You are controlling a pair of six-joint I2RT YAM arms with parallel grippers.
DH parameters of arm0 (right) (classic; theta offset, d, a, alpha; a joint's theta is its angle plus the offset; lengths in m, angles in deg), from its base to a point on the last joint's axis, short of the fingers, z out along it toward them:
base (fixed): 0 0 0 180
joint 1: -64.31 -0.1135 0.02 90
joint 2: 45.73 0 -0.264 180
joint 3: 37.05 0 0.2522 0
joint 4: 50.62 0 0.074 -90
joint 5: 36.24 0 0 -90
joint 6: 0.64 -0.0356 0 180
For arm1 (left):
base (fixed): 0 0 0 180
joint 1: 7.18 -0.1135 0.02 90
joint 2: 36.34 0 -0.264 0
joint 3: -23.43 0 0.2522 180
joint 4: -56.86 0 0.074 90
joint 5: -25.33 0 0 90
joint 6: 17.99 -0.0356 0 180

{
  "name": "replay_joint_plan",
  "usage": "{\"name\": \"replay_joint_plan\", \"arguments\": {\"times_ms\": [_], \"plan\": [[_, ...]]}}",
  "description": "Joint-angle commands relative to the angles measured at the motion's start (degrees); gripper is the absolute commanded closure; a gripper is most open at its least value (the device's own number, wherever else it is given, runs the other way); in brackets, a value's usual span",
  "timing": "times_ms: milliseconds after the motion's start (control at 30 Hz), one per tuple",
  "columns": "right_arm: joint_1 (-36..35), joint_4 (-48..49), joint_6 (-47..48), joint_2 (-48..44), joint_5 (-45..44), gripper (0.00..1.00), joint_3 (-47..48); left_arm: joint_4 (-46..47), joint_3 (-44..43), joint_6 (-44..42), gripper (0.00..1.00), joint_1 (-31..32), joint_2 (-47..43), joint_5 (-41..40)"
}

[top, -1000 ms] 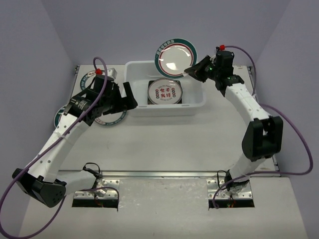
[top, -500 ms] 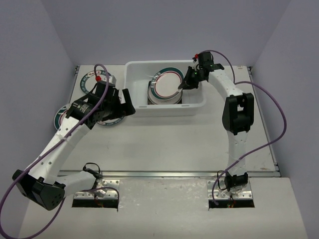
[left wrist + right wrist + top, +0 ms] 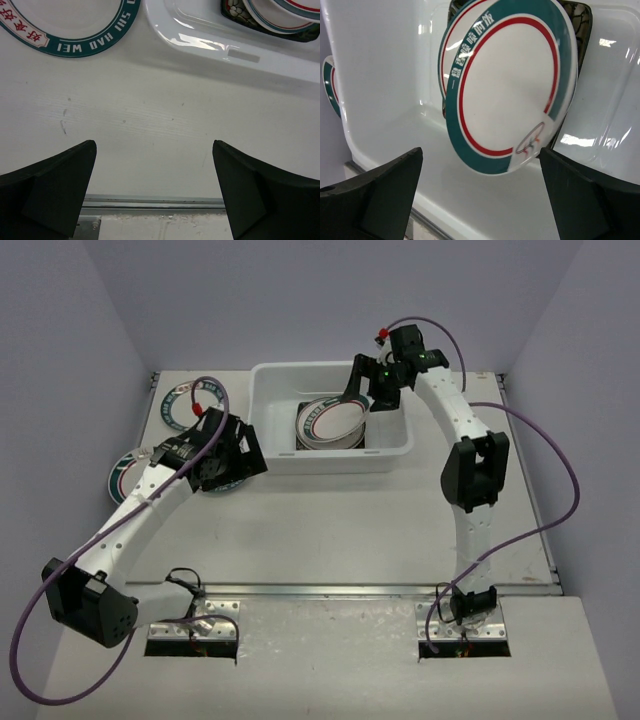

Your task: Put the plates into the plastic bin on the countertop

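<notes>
The white plastic bin [image 3: 390, 445] stands at the back middle of the countertop [image 3: 340, 520]. A stack of plates [image 3: 330, 422] lies inside it. On top is a round teal-rimmed plate with a red ring [image 3: 510, 85], slightly tilted, over a black square plate [image 3: 583, 25]. My right gripper [image 3: 368, 390] [image 3: 480, 195] hovers open just above the stack, touching nothing. My left gripper [image 3: 240, 455] [image 3: 155, 185] is open over bare countertop beside the bin's left end [image 3: 225, 45]. Round teal-rimmed plates [image 3: 183, 403] [image 3: 124, 476] [image 3: 75, 30] lie on the left.
A metal rail [image 3: 330, 590] [image 3: 150, 202] runs along the near edge of the countertop. Purple walls close in the back and both sides. Purple cables loop from both arms.
My right gripper brought the round plate down from above the bin's back rim into the bin and opened; the plate now rests on the stack. The left arm shifted slightly nearer.
</notes>
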Motion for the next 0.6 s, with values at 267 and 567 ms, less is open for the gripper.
{"name": "replay_joint_plan", "arguments": {"times_ms": [267,567], "plan": [[-0.2,-4.7,6.3,-13.1,-4.9,0.01,-1.3,5.2,2.8,6.9,0.0,-10.0,5.9,-1.6],[-2.0,0.5,2.1,-31.7,-6.6,0.01,-17.5,11.5,9.0,12.2,0.0,-16.1,6.3,0.2]]}}
